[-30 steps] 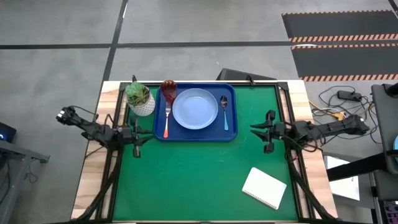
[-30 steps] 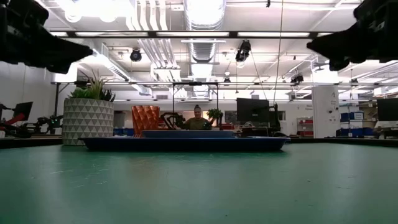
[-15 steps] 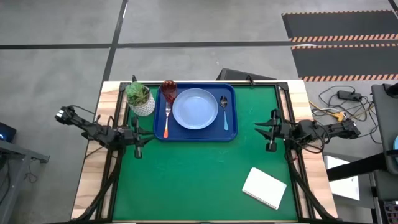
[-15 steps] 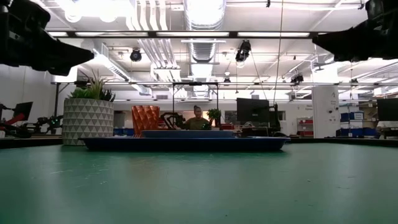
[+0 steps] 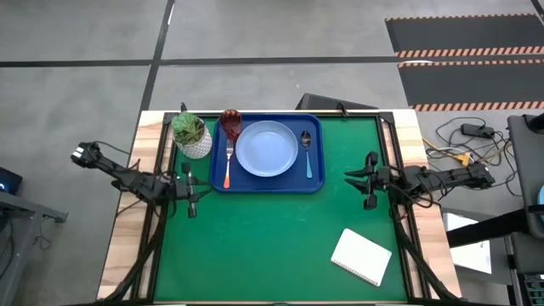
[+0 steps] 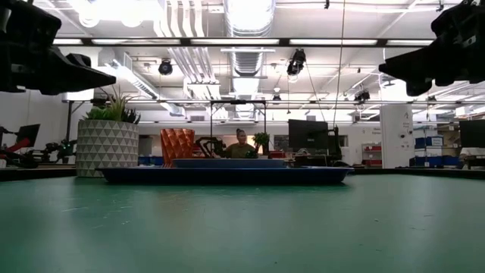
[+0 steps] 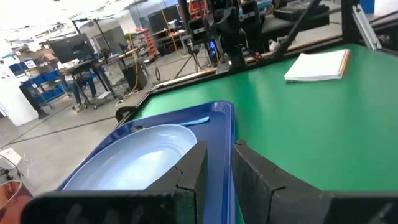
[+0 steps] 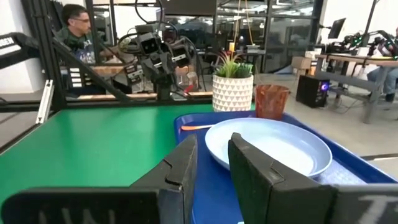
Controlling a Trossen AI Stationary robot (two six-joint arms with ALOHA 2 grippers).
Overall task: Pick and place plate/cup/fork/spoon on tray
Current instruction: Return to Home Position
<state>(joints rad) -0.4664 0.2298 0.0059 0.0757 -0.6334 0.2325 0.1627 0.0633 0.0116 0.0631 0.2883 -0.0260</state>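
The tray (image 5: pixel 268 161) sits at the far middle of the green mat (image 5: pixel 272 238) and serves as the landmark. The plate (image 5: pixel 267 148) fills its centre. The cup (image 5: pixel 230 123) stands in its far-left corner, the fork (image 5: pixel 228 166) along its left side, the spoon (image 5: pixel 307 151) along its right, so the setting looks complete. Accordingly the left gripper (image 5: pixel 190 195) hangs off its left, the right gripper (image 5: pixel 368 177) off its right, each holding nothing, fingers slightly apart.

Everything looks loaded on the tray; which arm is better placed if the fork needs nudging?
Left, probably. The left gripper hangs just beside the tray's edge where the fork lies; the right gripper is across the tray.
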